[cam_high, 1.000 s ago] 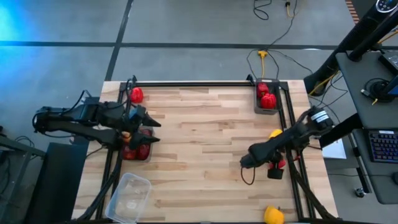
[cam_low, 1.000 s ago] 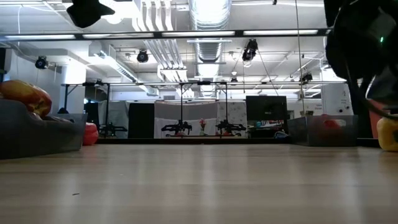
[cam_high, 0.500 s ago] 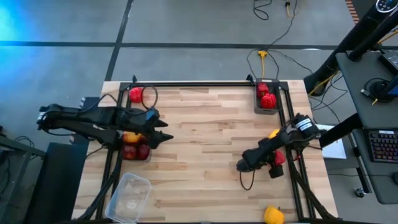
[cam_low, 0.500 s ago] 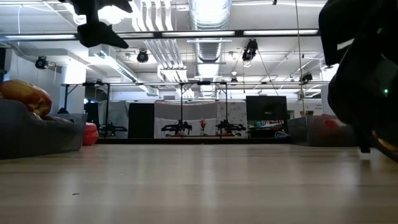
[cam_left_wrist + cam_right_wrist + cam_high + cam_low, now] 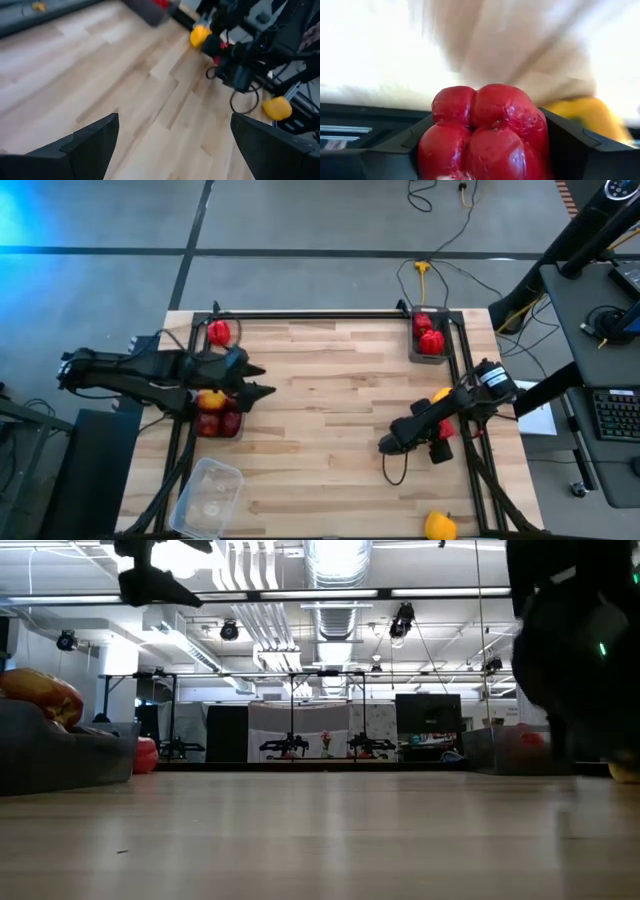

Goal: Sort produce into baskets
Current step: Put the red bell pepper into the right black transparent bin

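My left gripper (image 5: 262,383) is open and empty, held in the air beside the left dark tray (image 5: 215,430). That tray holds red apples and one yellow-orange apple (image 5: 211,400). My right gripper (image 5: 441,448) is near the table's right edge, shut on a red pepper (image 5: 485,135). A yellow pepper (image 5: 441,394) lies just beyond it. The far right dark tray (image 5: 428,355) holds red peppers. A clear tub (image 5: 208,495) stands near left. One red pepper (image 5: 218,332) lies at the far left corner. My right gripper has the red pepper between its two fingers. One finger (image 5: 405,145) is against each of its opposite sides (image 5: 432,140). The pepper's lobed end faces the wrist camera. I cannot tell whether it rests on the table or is lifted.
Another yellow pepper (image 5: 438,526) lies at the near right corner. Black rails run along the table's left, far and right edges. The middle of the wooden table (image 5: 330,410) is bare. A loose cable loop (image 5: 395,470) hangs by my right arm.
My left gripper has moved from over the left tray toward the table's right edge and down, leaving the yellow-orange apple lying in the tray. My right arm has shifted a little toward the table's left, and its gripper stays by the red pepper.
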{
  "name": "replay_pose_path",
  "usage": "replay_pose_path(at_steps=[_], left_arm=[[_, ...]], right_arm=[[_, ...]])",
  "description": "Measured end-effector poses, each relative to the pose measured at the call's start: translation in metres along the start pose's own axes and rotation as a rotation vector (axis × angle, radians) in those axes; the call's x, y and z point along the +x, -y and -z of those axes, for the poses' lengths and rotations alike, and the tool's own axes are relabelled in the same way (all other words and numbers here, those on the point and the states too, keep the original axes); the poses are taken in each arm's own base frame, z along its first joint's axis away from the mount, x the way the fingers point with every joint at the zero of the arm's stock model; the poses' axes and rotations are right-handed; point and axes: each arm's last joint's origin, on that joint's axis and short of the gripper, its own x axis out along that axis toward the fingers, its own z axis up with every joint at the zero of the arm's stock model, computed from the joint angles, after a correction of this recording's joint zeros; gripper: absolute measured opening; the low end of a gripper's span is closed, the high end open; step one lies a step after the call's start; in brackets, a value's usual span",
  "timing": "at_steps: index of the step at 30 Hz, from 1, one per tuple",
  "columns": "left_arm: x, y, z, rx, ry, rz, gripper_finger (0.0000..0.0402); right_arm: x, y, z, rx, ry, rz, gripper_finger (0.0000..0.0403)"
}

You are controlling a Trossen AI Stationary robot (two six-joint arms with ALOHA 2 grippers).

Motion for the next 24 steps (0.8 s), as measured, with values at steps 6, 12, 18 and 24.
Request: replay_pose_path(at_steps=[6,12,18,24], left_arm=[[-0.026,-0.007,-0.006,0.041,0.122,-0.011,0.0365],[-0.035,-0.010,-0.008,0.096,0.182,-0.041,0.0365],[-0.027,-0.008,-0.007,0.112,0.149,-0.046,0.0365],[-0.010,-0.004,-0.004,0.120,0.096,-0.070,0.0365]], right_arm=[[-0.069,0.013,0.023,0.119,0.255,0.105,0.0268],[-0.120,0.078,0.071,0.453,0.543,0.238,0.0268],[-0.094,0.188,0.126,0.917,0.502,0.241,0.0268],[-0.053,0.259,0.152,1.169,0.508,0.039,0.0268]])
